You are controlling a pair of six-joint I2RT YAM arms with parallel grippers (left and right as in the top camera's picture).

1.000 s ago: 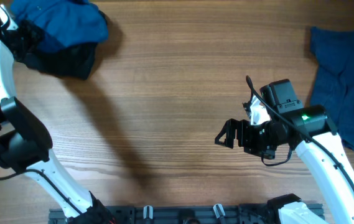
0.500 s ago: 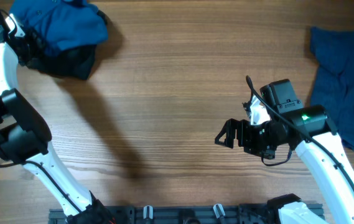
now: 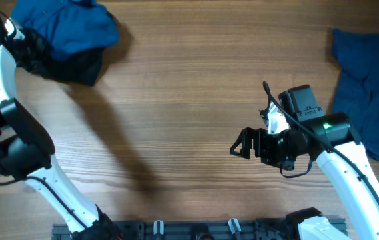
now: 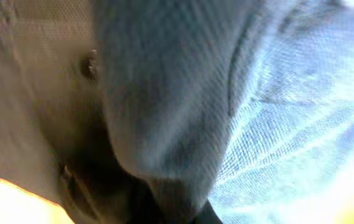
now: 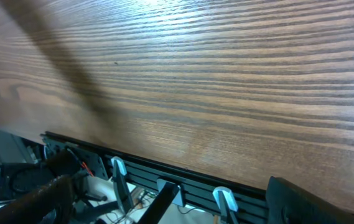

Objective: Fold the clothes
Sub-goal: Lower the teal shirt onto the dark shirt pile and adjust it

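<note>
Left gripper [image 3: 32, 57]: at the table's [image 3: 176, 100] far left corner, jaws closed tight, tips buried in cloth. I cannot tell what they pinch. There the medium-blue polo shirt [image 3: 69, 23] lies crumpled, overlapping a black garment [image 3: 79, 67]. My left wrist view shows only folds of cloth. Right gripper [image 3: 236, 147]: spread wide and empty, above the wood right of the table's centre. A darker blue garment [image 3: 369, 87] lies at the table's far right edge, well apart from it.
</note>
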